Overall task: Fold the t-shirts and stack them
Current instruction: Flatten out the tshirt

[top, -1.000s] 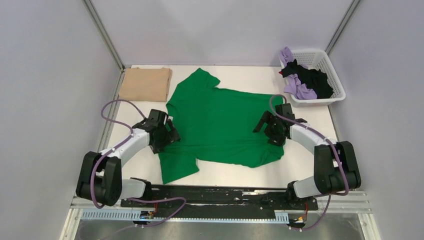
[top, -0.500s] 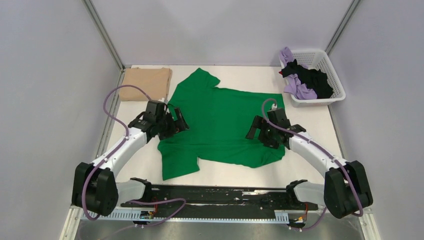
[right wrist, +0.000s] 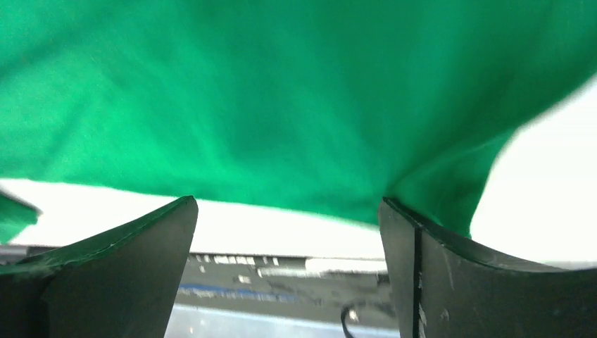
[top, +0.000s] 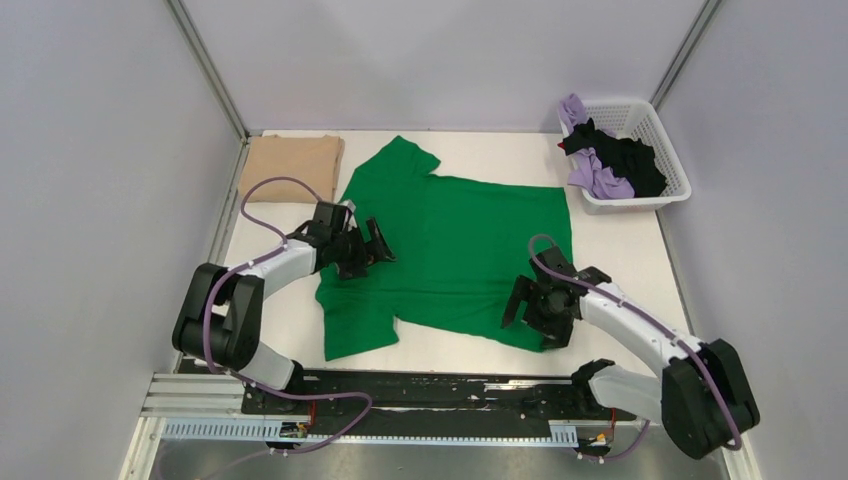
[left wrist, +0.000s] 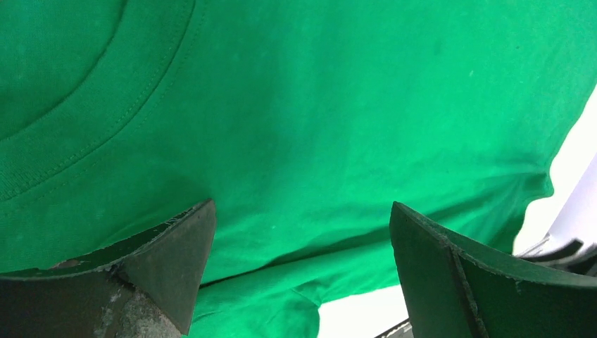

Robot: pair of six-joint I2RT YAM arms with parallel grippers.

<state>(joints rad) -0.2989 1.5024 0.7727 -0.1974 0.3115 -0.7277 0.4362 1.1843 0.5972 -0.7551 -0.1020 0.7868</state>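
Right jaws now at t-shirt corner

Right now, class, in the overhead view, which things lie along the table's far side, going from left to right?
tan t-shirt → green t-shirt → white basket
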